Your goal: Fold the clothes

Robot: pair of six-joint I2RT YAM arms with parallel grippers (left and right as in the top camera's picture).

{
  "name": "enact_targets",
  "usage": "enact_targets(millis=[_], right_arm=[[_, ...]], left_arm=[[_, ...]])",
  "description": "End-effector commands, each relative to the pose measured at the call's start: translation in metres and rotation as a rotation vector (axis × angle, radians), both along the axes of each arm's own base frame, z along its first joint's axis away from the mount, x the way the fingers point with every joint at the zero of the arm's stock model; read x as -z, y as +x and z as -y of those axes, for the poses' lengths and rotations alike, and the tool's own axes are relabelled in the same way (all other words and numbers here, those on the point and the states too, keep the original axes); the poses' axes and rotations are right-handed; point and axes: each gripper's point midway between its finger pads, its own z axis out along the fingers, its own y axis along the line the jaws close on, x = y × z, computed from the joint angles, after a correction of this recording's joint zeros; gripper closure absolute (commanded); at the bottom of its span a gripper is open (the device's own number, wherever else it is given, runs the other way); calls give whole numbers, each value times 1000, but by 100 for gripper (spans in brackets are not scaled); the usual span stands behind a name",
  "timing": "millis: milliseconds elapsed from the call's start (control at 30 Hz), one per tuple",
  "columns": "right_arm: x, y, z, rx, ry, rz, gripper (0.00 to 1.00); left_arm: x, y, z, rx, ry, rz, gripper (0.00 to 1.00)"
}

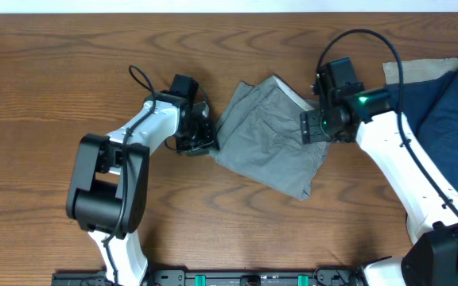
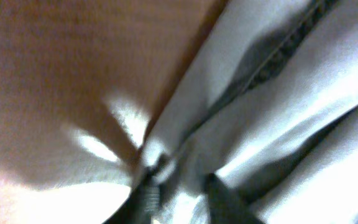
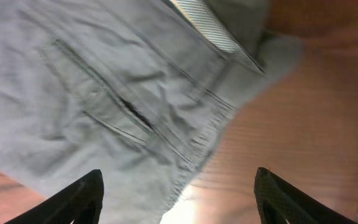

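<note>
Left gripper [image 1: 210, 143] at shorts [image 1: 269, 139] left edge, table [image 1: 46, 71] spreading wide beyond.

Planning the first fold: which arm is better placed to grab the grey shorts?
Left: the left gripper has the grey shorts' edge between its fingertips; the right gripper hangs wide open above them.

Shorts [image 1: 269, 135]: grey woven cloth, matt, creased, with stitched seams. Table [image 1: 54, 71]: brown wood grain, smooth, faint sheen with glare patches. At 3 o'clock, navy garment [image 1: 456, 103] and beige cloth [image 1: 420, 73]: soft, matt fabric. Left arm [image 1: 145, 127] shell: white glossy plastic.
</note>
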Motion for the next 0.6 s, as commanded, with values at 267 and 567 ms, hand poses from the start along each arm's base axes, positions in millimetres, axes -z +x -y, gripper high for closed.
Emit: enact_targets(millis=[267,567], right_arm=[[1,-1,23,68,-23,-15,23],[2,-5,22,74,-17,-30,23]], left_arm=[[-102,56,-19,87,23,518,16],[-61,41,19,422,34,533,10]])
